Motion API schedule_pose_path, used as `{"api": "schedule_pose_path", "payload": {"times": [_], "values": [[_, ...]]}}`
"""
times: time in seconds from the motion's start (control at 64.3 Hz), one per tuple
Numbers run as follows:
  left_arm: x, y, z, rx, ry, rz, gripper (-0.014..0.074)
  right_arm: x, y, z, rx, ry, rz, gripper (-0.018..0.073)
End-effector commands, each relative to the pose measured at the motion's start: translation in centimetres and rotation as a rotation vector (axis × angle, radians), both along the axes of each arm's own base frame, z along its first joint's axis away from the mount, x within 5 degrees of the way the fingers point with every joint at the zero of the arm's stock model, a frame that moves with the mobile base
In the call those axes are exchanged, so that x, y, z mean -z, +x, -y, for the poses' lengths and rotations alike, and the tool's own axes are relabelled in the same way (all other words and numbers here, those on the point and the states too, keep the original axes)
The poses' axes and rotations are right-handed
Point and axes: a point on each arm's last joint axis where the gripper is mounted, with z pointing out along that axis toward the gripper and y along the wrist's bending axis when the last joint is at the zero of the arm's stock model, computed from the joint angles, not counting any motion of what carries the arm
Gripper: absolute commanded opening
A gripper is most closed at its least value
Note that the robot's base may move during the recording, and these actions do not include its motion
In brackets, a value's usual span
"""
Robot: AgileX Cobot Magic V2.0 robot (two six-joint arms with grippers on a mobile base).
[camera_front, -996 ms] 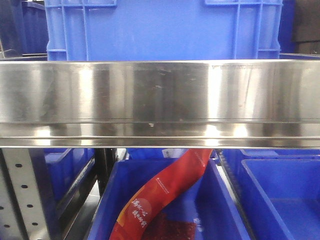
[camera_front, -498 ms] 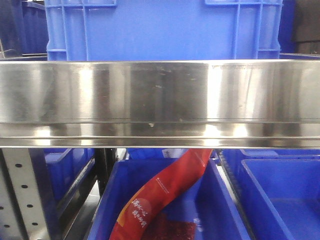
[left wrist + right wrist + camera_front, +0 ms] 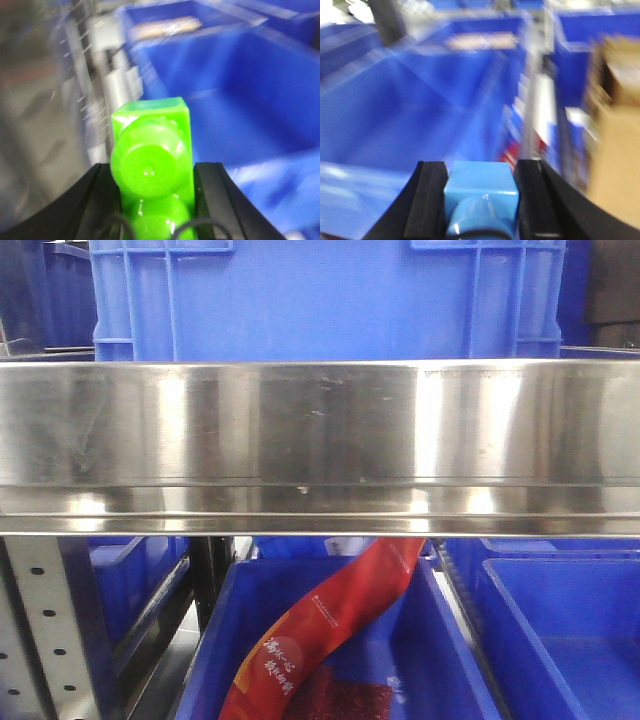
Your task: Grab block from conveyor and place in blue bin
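Glossy green studded block (image 3: 150, 170) sits clamped in left pincer (image 3: 152, 200); right pincer (image 3: 480, 200) grips one smooth blue block (image 3: 481, 195).

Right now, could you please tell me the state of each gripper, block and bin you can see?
Left gripper: shut on the green block.
Green block: held between the pads, above a blue bin.
Right gripper: shut on a blue block.
Blue block: held between the pads.
Blue bin: open; what shows is bare.
Front bin: open, holding a red packet.
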Motion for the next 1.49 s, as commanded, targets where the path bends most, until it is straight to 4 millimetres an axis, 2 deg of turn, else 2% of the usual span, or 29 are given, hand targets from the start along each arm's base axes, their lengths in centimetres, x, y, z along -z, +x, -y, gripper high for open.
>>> {"api": "schedule_pose_path", "payload": {"times": [0.0,0.109,0.233,0.373,0.467,0.529,0.622,0.685,0.731,0.778,0.84,0.856,0.965,1.089,1.214,1.354,1.416,1.478], "values": [[-2.2,1.6,1.9,0.064,-0.023,0.059,-0.0111,-1.5,1.4,-1.3,-0.061,0.020,0.042,-0.0162],[-3.0,4.5,5.2,0.136,-0.025,0.058,-0.0111,-2.8,3.6,-3.8,-0.150,0.017,0.065,-0.0162],[-1.9,8.0,9.0,0.192,-0.006,0.014,-0.0111,-2.2,6.7,-6.8,-0.217,0.002,0.018,-0.0162],[0.7,11.5,11.6,0.203,0.027,-0.057,-0.0111,0.1,10.3,-8.8,-0.226,-0.028,-0.070,-0.0162],[2.5,13.0,12.5,0.203,0.049,-0.103,-0.0106,2.1,12.4,-9.7,-0.219,-0.066,-0.124,-0.0162],[3.6,13.8,13.0,0.203,0.062,-0.129,-0.0069,3.2,13.5,-10.1,-0.217,-0.086,-0.155,-0.0135],[4.4,14.4,13.4,0.202,0.072,-0.149,0.0077,4.0,14.2,-10.5,-0.217,-0.095,-0.179,-0.0007],[4.6,14.5,13.5,0.203,0.072,-0.153,0.0206,4.2,14.4,-10.5,-0.218,-0.098,-0.188,0.0153],[4.7,14.5,13.5,0.204,0.071,-0.156,0.0338,4.2,14.4,-10.5,-0.218,-0.098,-0.188,0.0277],[4.7,14.5,13.5,0.204,0.071,-0.156,0.0459,4.2,14.3,-10.5,-0.217,-0.096,-0.182,0.0435],[4.7,14.5,13.5,0.204,0.071,-0.156,0.0629,4.1,14.4,-10.5,-0.216,-0.094,-0.178,0.0556],[4.7,14.5,13.5,0.204,0.071,-0.156,0.0624,4.1,14.4,-10.5,-0.216,-0.094,-0.178,0.0577],[4.4,14.3,13.4,0.203,0.069,-0.152,0.0536,3.9,14.2,-10.4,-0.216,-0.092,-0.173,0.0554],[3.5,13.4,12.8,0.198,0.069,-0.157,0.0429,3.1,13.5,-10.1,-0.216,-0.084,-0.150,0.0468],[1.8,11.6,11.6,0.192,0.061,-0.149,0.0262,1.5,11.9,-9.3,-0.216,-0.072,-0.105,0.0212],[-0.6,8.9,9.7,0.177,0.049,-0.114,0.0011,-0.4,9.3,-7.8,-0.202,-0.099,-0.042,-0.0154],[-1.9,7.4,8.5,0.160,0.058,-0.088,-0.0114,-0.9,8.0,-7.0,-0.191,-0.106,-0.010,-0.0158],[-2.7,6.0,7.5,0.148,0.060,-0.070,-0.0111,-1.2,6.6,-6.1,-0.178,-0.117,0.020,-0.0158]]}}
